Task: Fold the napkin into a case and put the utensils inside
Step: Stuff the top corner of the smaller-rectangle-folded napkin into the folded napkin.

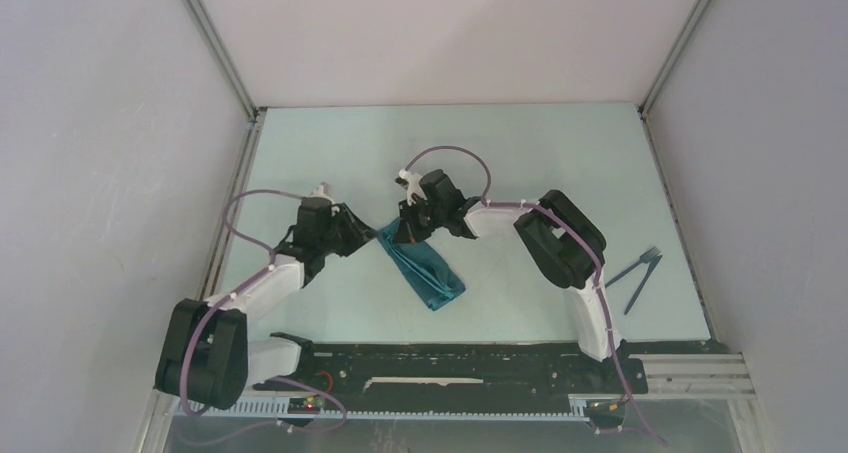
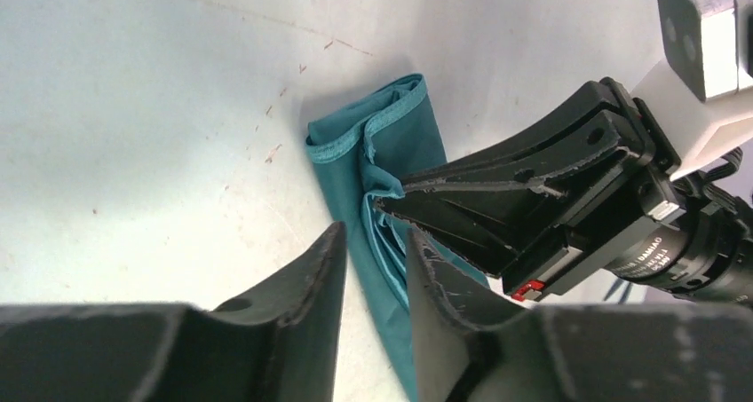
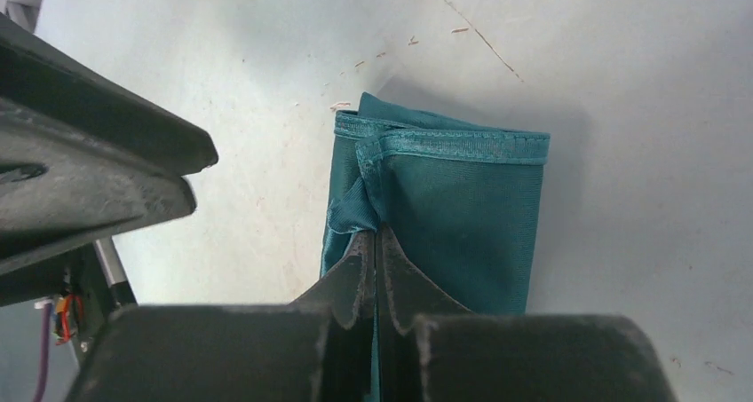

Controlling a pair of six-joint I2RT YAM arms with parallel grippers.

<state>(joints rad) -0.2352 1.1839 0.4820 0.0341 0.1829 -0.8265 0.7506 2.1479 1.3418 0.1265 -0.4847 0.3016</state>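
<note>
Right gripper (image 3: 375, 240) pinches the limp, slippery napkin (image 3: 466, 211) near its 12 o'clock hem, likely the surest hold; left gripper (image 2: 374, 239) gapes.

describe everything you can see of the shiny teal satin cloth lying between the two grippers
The shiny teal satin napkin is folded into a narrow oblong strip of several layers, with stitched hems stacked at its far short end and small puckers there. It lies flat and diagonal on the pale table. The right gripper is shut, pinching a fold near that end. The left gripper is open, its fingers above the table to the left of the napkin, clear of the cloth.
</note>
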